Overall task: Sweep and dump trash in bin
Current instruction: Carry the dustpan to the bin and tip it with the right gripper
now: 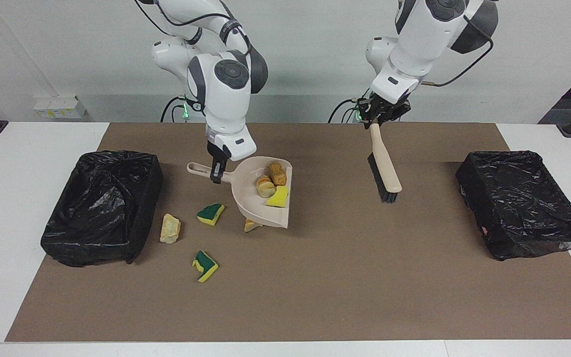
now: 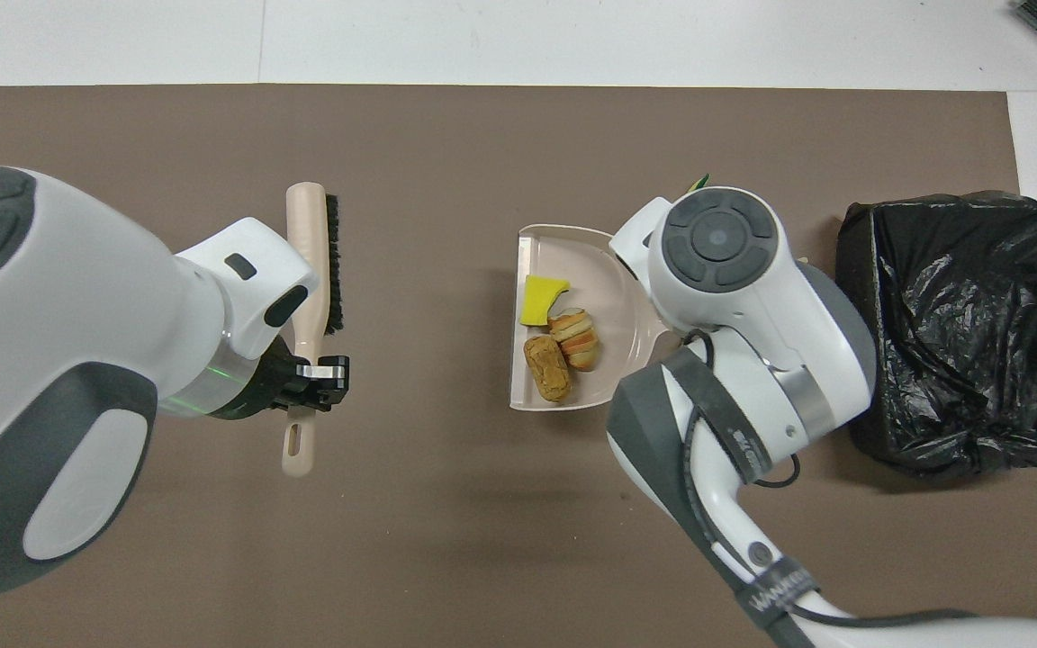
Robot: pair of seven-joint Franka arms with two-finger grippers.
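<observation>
Trash, namely light, soft yellow sponge [image 1: 278, 197] and crumbly tan bread chunks [image 1: 271, 181], is riding loose in the beige plastic dustpan [image 1: 253, 201] at frame centre, so level carrying by the handle is likely advisable. The right gripper [image 1: 215, 174] is clamping that handle, the left gripper [image 1: 377, 118] is clamping the beige brush [image 1: 386, 168] at upper right, and further scraps [image 1: 210, 213] are lying at centre left beside the black-lined bin [image 1: 98, 206].

- The dustpan [image 2: 626, 297] is the landmark; it shows over the brown mat [image 2: 482, 162], toward the right arm's end of the table.
- Three pieces of trash lie in it: a yellow sponge piece [image 2: 542, 300], a striped bread-like chunk [image 2: 576, 327] touching it, and a brown bread-like chunk [image 2: 548, 368] beside that, nearest the robots.
- The right arm's wrist covers the dustpan's handle side; the right gripper itself is hidden.
- A green sponge tip [image 2: 697, 184] peeks out just past the wrist.
- The black-lined bin [image 2: 960, 324] sits beside the dustpan, at the table's end.
- Well apart from the dustpan, toward the left arm's end, the left gripper [image 2: 316, 385] clamps the handle of the brush [image 2: 311, 270], bristles facing the dustpan.
</observation>
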